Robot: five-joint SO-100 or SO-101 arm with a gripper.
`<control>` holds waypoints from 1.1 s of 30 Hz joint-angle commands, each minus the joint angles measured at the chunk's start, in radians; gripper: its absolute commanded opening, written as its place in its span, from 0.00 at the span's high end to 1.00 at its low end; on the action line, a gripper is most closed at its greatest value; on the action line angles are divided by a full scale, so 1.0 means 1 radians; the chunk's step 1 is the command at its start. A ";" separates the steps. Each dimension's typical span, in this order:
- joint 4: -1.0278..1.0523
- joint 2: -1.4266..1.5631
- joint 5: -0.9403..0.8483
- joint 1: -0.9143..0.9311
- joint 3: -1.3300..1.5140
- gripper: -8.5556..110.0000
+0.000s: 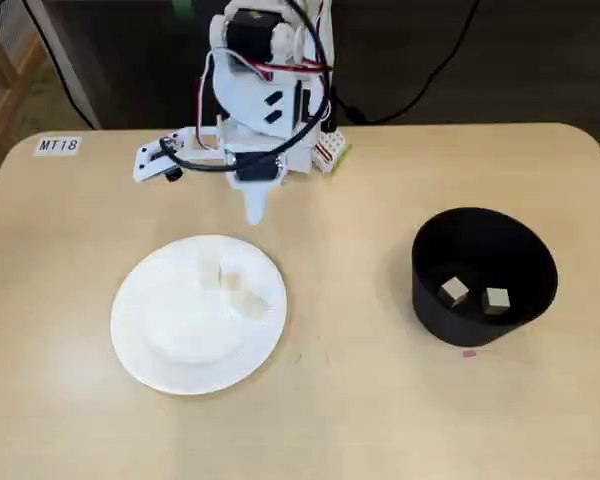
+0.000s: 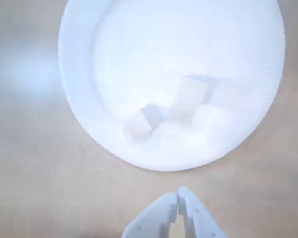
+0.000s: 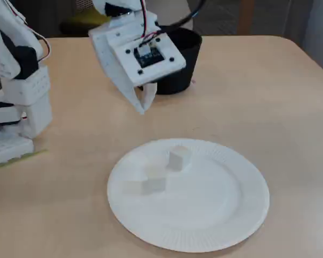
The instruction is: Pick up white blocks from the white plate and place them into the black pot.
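Note:
The white plate [image 1: 140,350] [image 2: 74,94] [image 3: 220,209] lies on the wooden table. Two white blocks show clearly on it: one [image 1: 210,272] [image 2: 188,98] [image 3: 177,158] upright, another [image 1: 245,300] [image 2: 138,124] [image 3: 154,184] near the rim. They are pale and hard to separate from the plate. The black pot [image 1: 427,300] [image 3: 177,75] stands to the right in a fixed view, with two white blocks [image 1: 454,291] [image 1: 496,299] on its floor. My gripper [image 1: 256,212] [image 2: 179,197] [image 3: 142,107] hangs shut and holds nothing, above bare table just outside the plate's rim on the arm's side.
The arm's white base [image 3: 19,107] stands at the table's edge, with cables behind it. A label reading MT18 [image 1: 58,145] is stuck at the table's far left corner. A small pink mark [image 1: 469,352] lies just in front of the pot.

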 commanded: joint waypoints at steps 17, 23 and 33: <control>-0.305 -0.117 -0.360 -0.064 0.061 0.77; -0.308 -0.175 -0.367 -0.092 0.063 0.74; -0.308 -0.267 -0.380 0.011 0.040 0.76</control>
